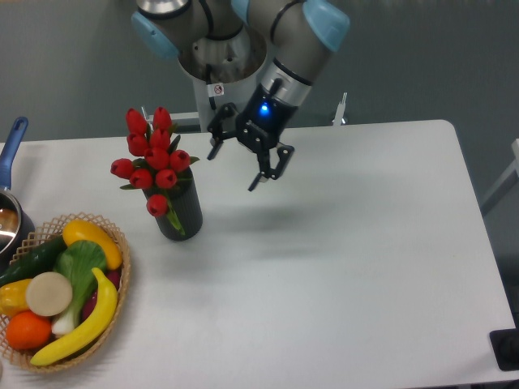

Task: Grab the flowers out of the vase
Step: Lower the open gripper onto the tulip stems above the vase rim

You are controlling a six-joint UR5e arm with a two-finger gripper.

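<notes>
Flowers [153, 162] sit ungrasped in the vase [183, 214]; gripper [243, 158], jaws wide and empty, hovers right of them; grasp and lift remain.

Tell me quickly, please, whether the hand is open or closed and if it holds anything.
Hand: open, holding nothing, in the air to the right of the flowers.

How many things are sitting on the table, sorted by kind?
Bunch of flowers: 1
Vase: 1
Wicker basket of fruit and vegetables: 1
Pot with a blue handle, partly cut off at the left edge: 1
Total: 4
The gripper hangs above the table, not on it.
</notes>
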